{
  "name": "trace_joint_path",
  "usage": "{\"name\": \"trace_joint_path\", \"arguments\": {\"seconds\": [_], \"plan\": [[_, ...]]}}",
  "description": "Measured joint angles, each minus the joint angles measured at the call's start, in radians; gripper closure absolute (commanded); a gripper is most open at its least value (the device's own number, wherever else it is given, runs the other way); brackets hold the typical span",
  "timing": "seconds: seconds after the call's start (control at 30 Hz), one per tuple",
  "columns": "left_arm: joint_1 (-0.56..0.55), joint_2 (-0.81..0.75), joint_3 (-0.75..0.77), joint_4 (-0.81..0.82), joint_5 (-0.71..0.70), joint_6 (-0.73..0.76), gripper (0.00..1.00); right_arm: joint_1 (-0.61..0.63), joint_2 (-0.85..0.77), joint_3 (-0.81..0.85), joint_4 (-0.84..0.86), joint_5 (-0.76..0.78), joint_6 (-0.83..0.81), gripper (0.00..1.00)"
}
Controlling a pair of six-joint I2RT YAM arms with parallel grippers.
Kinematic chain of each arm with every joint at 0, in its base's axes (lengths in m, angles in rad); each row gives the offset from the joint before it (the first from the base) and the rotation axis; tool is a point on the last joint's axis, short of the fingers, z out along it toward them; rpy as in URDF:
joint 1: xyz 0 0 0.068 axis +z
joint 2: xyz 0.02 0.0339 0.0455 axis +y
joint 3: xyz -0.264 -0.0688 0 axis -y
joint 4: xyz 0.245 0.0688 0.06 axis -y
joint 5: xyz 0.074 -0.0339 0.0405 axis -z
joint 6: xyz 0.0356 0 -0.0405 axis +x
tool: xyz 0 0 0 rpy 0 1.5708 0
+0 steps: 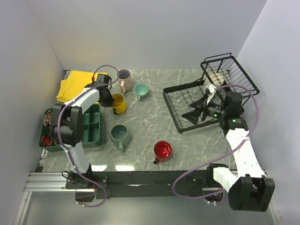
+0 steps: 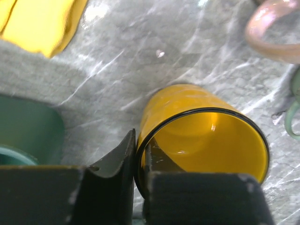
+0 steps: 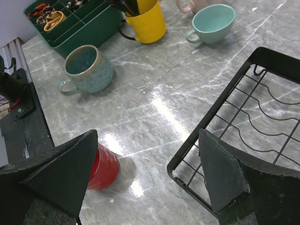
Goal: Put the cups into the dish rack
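The left gripper [image 2: 139, 151] is clamped on the upright yellow ceramic mug's [image 2: 201, 136] left rim, one finger inside, while the black wire dish rack [image 1: 171, 110] lies well right.

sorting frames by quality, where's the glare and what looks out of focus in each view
Top external: evenly lit, a glare strip at the near edge of the table, a highlight on the red mug. Left wrist: the left gripper is dark and soft up close, the yellow mug rim crisp. Right wrist: glare streaks on the table, the right gripper slightly blurred.
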Motion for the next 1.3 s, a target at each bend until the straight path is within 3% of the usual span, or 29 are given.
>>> {"name": "trace_joint_path", "arguments": {"seconds": [0.2, 0.37, 0.5, 0.63, 0.77, 0.97, 1.3], "plan": [[-0.002, -0.037, -0.035, 0.025, 0.027, 0.006, 0.99, -0.003, 0.005, 0.000, -0.021, -0.030, -0.028, 0.07], [0.001, -0.237, -0.168, 0.082, 0.132, -0.035, 0.99, 0.008, 0.059, 0.047, -0.109, -0.068, -0.064, 0.07], [0.000, -0.475, -0.318, 0.271, 0.288, -0.180, 0.99, 0.082, 0.153, 0.188, -0.247, -0.077, -0.113, 0.03], [-0.031, -0.603, -0.455, 0.569, 0.400, -0.422, 0.99, 0.212, 0.239, 0.329, -0.308, -0.112, -0.082, 0.00], [-0.137, -0.604, -0.504, 0.777, 0.393, -0.623, 0.99, 0.314, 0.269, 0.351, -0.177, -0.121, 0.151, 0.00], [-0.314, -0.547, -0.502, 1.075, 0.332, -0.862, 0.99, 0.380, 0.271, 0.294, 0.211, -0.041, 0.637, 0.00], [-0.409, -0.398, -0.384, 1.292, 0.224, -1.020, 0.99, 0.386, 0.271, 0.215, 0.631, 0.066, 1.162, 0.05]]}}
